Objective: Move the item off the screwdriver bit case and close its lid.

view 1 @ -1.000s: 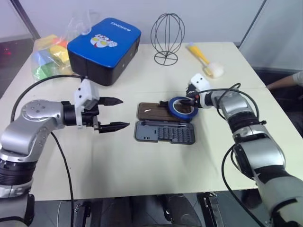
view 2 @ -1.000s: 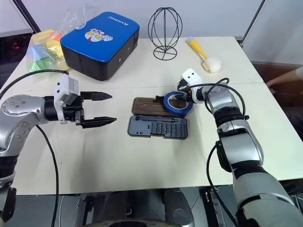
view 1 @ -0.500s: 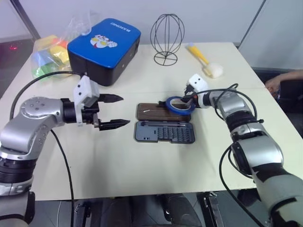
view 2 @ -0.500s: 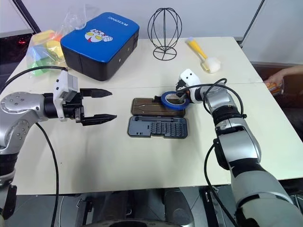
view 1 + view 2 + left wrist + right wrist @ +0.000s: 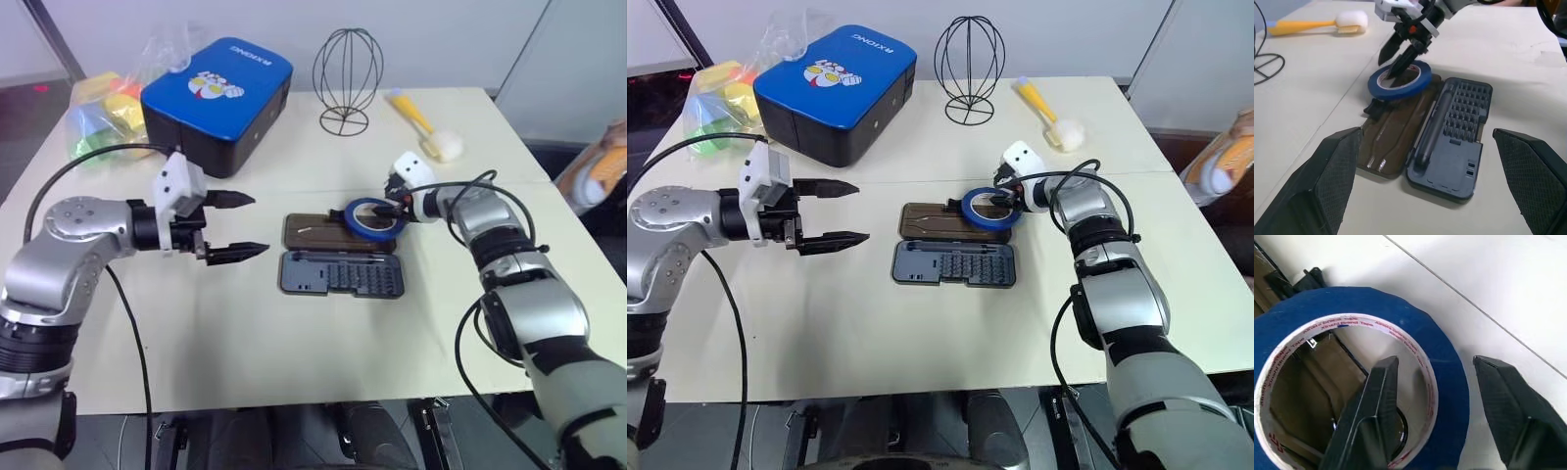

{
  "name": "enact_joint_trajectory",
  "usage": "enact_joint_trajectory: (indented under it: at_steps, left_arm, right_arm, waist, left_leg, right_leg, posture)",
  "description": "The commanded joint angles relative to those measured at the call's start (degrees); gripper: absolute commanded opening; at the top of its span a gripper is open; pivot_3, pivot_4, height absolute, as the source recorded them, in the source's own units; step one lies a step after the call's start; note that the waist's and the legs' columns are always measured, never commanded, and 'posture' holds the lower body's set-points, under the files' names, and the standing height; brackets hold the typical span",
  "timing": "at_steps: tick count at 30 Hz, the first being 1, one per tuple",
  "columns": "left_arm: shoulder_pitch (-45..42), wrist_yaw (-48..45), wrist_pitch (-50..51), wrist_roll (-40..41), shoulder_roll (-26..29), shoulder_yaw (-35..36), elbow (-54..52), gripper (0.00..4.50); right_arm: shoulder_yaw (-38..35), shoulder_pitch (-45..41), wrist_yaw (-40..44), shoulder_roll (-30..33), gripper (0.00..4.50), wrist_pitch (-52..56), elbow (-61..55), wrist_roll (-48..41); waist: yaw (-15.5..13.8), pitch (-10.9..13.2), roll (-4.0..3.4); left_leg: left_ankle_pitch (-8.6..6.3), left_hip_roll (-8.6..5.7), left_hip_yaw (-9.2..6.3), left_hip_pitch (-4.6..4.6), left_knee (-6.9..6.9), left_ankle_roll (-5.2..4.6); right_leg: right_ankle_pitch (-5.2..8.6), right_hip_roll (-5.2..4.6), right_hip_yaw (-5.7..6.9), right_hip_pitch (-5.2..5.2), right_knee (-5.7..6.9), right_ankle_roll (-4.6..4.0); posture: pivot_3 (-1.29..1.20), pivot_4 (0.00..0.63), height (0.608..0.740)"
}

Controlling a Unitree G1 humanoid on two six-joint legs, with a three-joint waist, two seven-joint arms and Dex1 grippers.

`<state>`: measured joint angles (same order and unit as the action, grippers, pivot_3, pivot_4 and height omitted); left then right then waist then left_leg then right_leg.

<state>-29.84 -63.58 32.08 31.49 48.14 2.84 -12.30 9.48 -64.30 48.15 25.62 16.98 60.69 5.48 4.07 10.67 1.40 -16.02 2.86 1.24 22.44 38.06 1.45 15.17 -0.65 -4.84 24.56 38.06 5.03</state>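
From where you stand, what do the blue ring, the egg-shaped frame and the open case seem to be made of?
The blue ring looks like masking tape, matte blue on a printed white core. The egg-shaped frame seems thin black wire, see-through between its loops. The open case looks like moulded plastic: a grey tray half and a brown-faced lid half, both dull.

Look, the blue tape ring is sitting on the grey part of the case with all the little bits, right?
Not quite. The blue tape ring is over the brown lid of the case, not the grey bit tray. The left wrist view shows this best. The right hand has one finger inside the ring and one outside it.
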Motion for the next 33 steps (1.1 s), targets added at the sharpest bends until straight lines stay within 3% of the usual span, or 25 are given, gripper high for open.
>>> enact_joint_trajectory:
  at_steps: [1,16,19,22,32,33]
  left_arm:
    - [-1.19,-0.18,-1.07,-0.43,0.18,0.31,-0.54,4.5]
    - [-1.17,-0.57,-1.18,-0.84,0.77,0.91,-0.49,4.5]
    - [-1.41,-0.78,-1.29,-1.04,0.72,0.81,-0.15,4.5]
    - [-1.47,-1.0,-1.4,-1.15,0.65,0.72,0.0,4.5]
    - [-3.24,-2.11,-3.05,-2.34,-0.44,-0.87,2.62,4.5]
    - [-3.64,-2.33,-3.25,-2.48,-0.56,-1.06,3.04,4.5]
  right_arm:
    - [0.22,-0.86,-0.88,-0.08,2.22,-0.68,2.75,1.39]
    - [3.81,-0.78,0.28,-1.09,2.22,-3.63,8.59,6.07]
    - [3.73,-1.0,0.7,-1.17,1.43,-3.8,8.87,6.36]
    - [3.4,-1.14,1.25,-1.13,0.09,-3.78,8.8,6.33]
    - [1.46,-1.28,3.89,0.64,0.04,-1.37,5.12,4.73]
    - [1.53,-1.36,3.31,0.57,0.3,-1.35,5.18,5.03]
  waist:
    - [0.01,0.0,0.0]
    - [-0.06,-0.03,0.04]
    - [-0.06,-0.04,0.06]
    - [0.01,-0.09,0.13]
    - [-0.14,-0.08,0.12]
    - [-0.1,-0.08,0.12]
  left_leg:
    - [0.0,0.0,0.0,0.0,-0.01,0.0]
    - [0.0,0.0,-0.01,0.0,0.0,0.0]
    - [0.0,0.0,-0.02,-0.01,0.0,0.0]
    - [0.0,0.0,-0.02,-0.05,0.0,0.0]
    - [0.01,0.0,-0.04,-0.08,0.03,0.01]
    - [0.01,0.0,-0.04,-0.08,0.03,0.01]
  right_leg:
    - [0.0,0.0,0.0,0.0,0.0,0.0]
    - [0.0,-0.01,0.01,-0.02,0.0,0.0]
    - [0.0,-0.01,0.02,-0.03,0.0,0.0]
    - [0.0,-0.01,0.02,-0.07,0.0,0.0]
    - [0.0,-0.01,0.05,-0.13,0.0,0.0]
    - [0.0,-0.01,0.04,-0.13,-0.01,0.0]
  posture:
    - [0.0,0.15,0.737]
    - [0.0,0.15,0.737]
    - [0.0,0.15,0.737]
    - [0.0,0.15,0.737]
    - [0.0,0.15,0.737]
    - [0.0,0.15,0.737]
